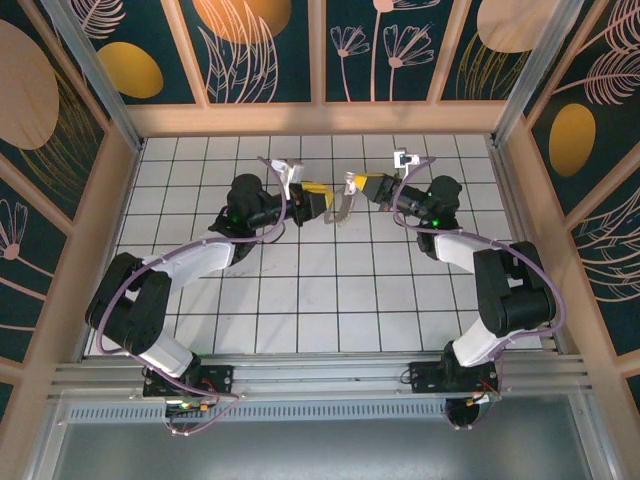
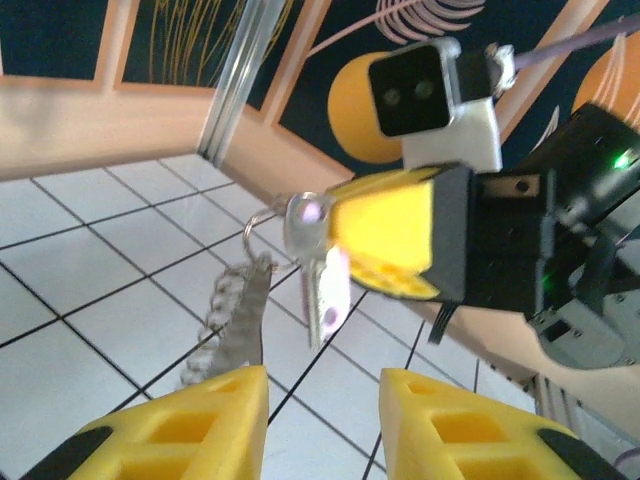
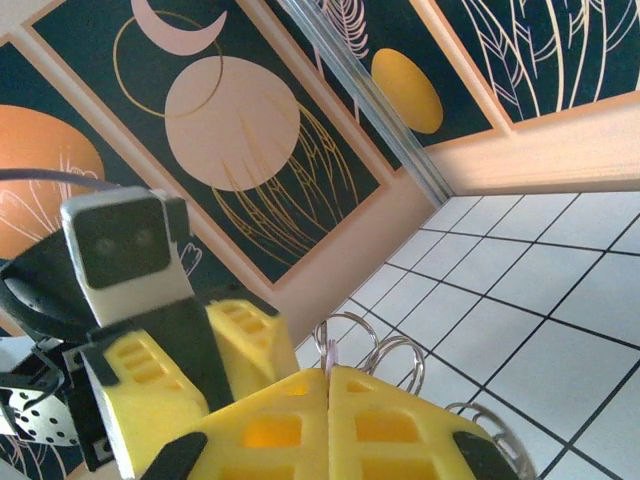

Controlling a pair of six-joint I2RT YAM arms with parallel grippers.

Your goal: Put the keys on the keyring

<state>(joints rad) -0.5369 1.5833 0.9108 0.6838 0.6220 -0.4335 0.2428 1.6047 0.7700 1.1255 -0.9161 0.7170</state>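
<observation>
left gripper [image 2: 322, 378] fingers apart, gap empty. right gripper [image 3: 328, 378] fingers pressed together, clamped on the keyring [image 3: 395, 352]. right wrist view gives its wire loops poking past the tips. left wrist view gives the keys [image 2: 320, 285] hanging under the right fingers, off the floor, beside a blurred grey notched piece [image 2: 240, 312]. top view: bunch too small to read. tiled table [image 1: 330, 300] bare all round, back wall [image 1: 310, 118] nearest.

Left gripper [image 1: 322, 205] and right gripper [image 1: 368, 186] nose to nose; keys [image 1: 342, 208] hanging off the right jaws fill the gap. Desk [image 1: 330, 310] tiles nearer the bases open. Walls [image 1: 118, 195] close either side.
</observation>
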